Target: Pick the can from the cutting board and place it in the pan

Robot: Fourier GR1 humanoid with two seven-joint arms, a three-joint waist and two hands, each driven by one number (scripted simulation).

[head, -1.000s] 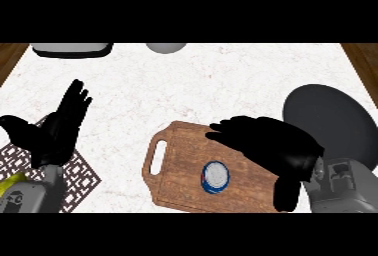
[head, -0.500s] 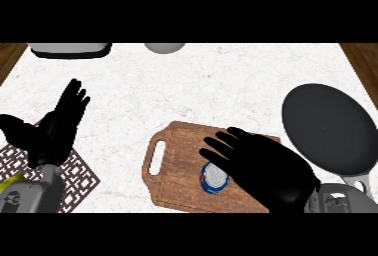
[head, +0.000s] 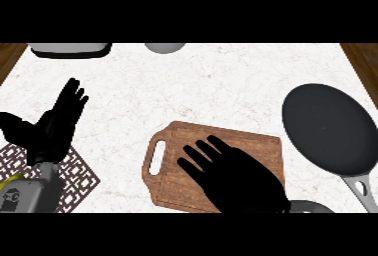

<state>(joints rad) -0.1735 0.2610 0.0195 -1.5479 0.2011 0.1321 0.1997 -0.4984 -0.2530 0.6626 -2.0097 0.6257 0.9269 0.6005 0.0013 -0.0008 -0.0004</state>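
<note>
The can does not show: my right robot hand (head: pixel 236 180) lies over the middle of the wooden cutting board (head: pixel 177 150), fingers spread and straight, pointing up and to the left, and it covers the spot beneath it. I cannot tell whether the can is under my palm or whether I touch it. No label or writing can be read anywhere.

The cutting board sits near the lower middle of the white marbled bench (head: pixel 214 85), slightly turned, with its slotted handle at its left end. Its left part and upper edge are uncovered; its lower right corner is hidden by my hand and forearm.

Close by to the right lies the dark pan (head: pixel 328 132), seen from above, its grey handle running down toward the lower right edge. A strip of bare bench separates the board's right edge from the pan's rim.

My left robot hand (head: pixel 55 127) rests open at the left, fingers straight and pointing up, above a brown lattice trivet (head: pixel 77 180).

At the far edge stand a dark-rimmed grey container (head: pixel 70 48) and a grey rounded object (head: pixel 165 47). Brown wood borders the bench at both upper corners. The wide middle of the bench beyond the board is bare.
</note>
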